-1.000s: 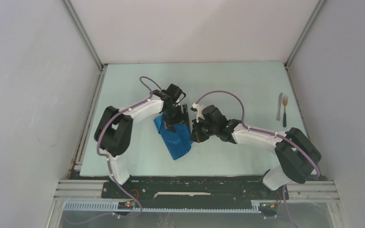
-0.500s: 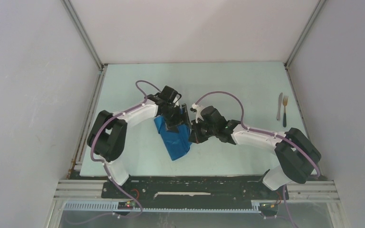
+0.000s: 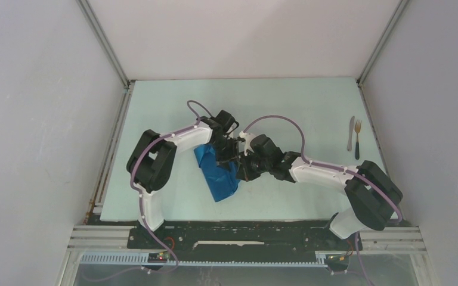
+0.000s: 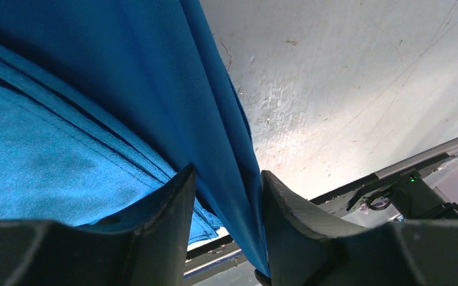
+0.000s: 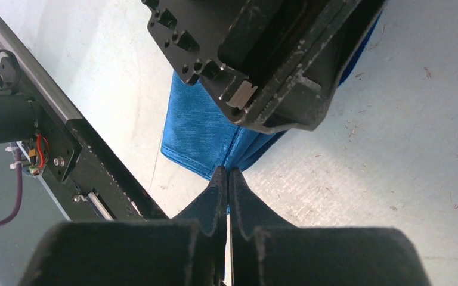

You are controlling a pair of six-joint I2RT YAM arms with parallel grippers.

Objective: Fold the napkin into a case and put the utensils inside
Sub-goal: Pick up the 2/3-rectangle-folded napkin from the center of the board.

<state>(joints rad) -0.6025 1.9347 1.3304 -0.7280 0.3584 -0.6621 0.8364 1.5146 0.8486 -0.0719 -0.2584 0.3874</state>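
Note:
The bright blue napkin [image 3: 219, 180] lies folded into a narrow strip at the table's middle, angled toward the near edge. My right gripper [image 3: 243, 169] is shut on its right edge; the right wrist view shows the fingertips [image 5: 227, 174] pinching the cloth [image 5: 194, 134], which lifts off the table there. My left gripper [image 3: 226, 154] hangs over the strip's far end. Its jaws [image 4: 226, 179] stand apart, with a raised layer of the napkin [image 4: 65, 149] running between them. The utensils, a silvery knife [image 3: 350, 132] and a dark-handled fork [image 3: 357, 140], lie side by side at the far right.
The left gripper's black body [image 5: 262, 53] sits right above the right gripper's fingertips, so the two are crowded together. Grey walls enclose the table [image 3: 286, 101] on three sides. A black rail [image 3: 244, 235] runs along the near edge.
The left arm has shifted right over the napkin and its jaws have narrowed around the raised cloth layer. The right gripper has kept its pinch in place.

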